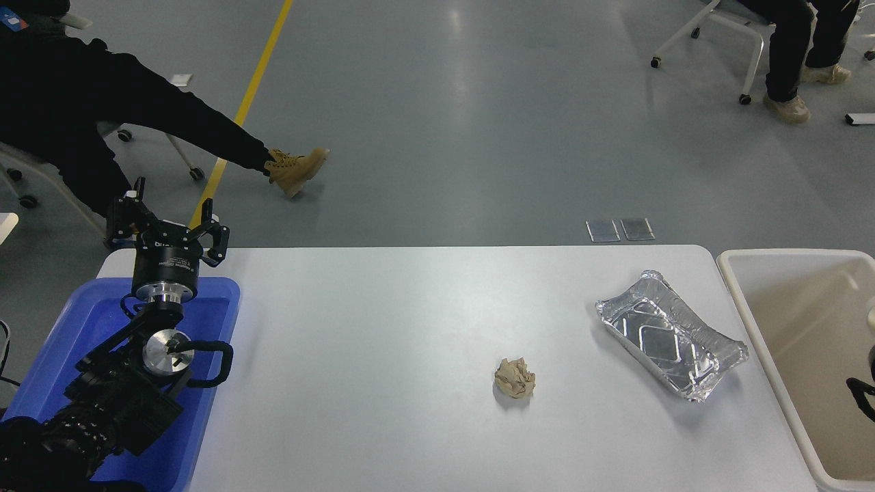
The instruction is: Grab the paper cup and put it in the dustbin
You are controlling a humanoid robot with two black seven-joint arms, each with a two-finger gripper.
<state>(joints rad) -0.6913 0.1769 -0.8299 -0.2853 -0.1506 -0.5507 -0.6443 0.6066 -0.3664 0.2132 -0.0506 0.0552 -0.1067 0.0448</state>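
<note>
Head view: my right arm (863,398) shows only as a black sliver at the right edge of the picture, over the large rectangular beige plastic dustbin (793,254) that stands just off the right edge of the white worktop (383,307). The right claw itself is outside the picture, so I cannot tell whether it is clenched, released, or grasping anything. My left claw (167,229) is parked at the worktop's far left corner, above the blue plastic tray (82,307), its fingers spread and holding nothing.

I cannot see the small white paper cup anywhere on the worktop. There is a pale speck at the right edge of the picture, above the black sliver, but I cannot tell whether it is the cup or a part of my wrist. What lies on the worktop is a crumpled brown paper ball (515,378) near the middle of the visible worktop and a shiny rectangular foil tray (670,335) toward the right edge. Neither is mine to take.

I judge the step in hand to be the drop into the bin. To do it well, I should keep the claw well inside the thick pale rim, over the middle of the opening, and let go only there. A light cup could bounce off the rim. Then I should lift straight up, clear of the bin wall and the foil tray.
</note>
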